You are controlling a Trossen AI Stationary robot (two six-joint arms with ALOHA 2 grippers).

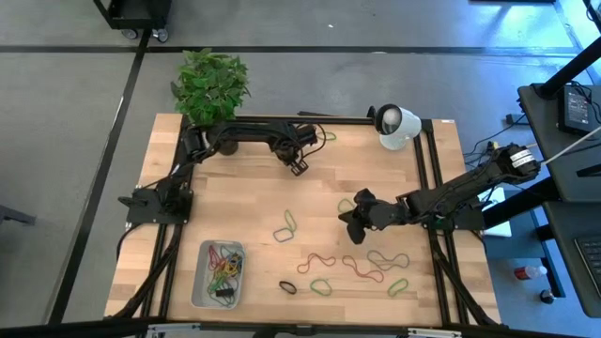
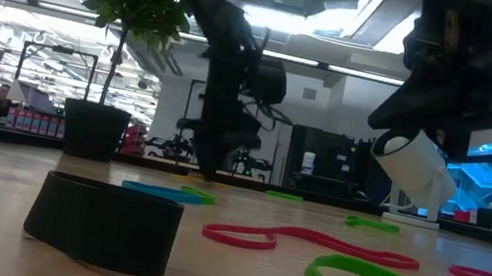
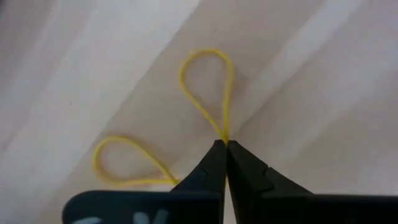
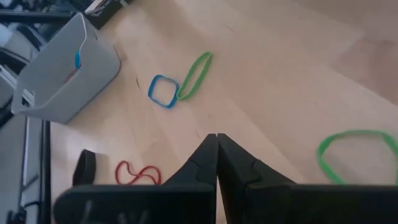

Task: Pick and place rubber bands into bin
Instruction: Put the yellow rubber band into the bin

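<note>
While the left gripper (image 3: 222, 144) is pinching a thin yellow band (image 3: 208, 93) flat against the table (image 1: 244, 202) near the far edge, its jaws are closing fully on the middle of the loop. Risk: the band is slipping free on the lift, or snagging and snapping back, since the grip is catching only a thin strand. The bin (image 1: 200, 282) is sitting well away at the near left, so the carry is long. The right gripper (image 4: 216, 138) is hovering shut and empty over the scattered bands (image 1: 362, 268).
</note>
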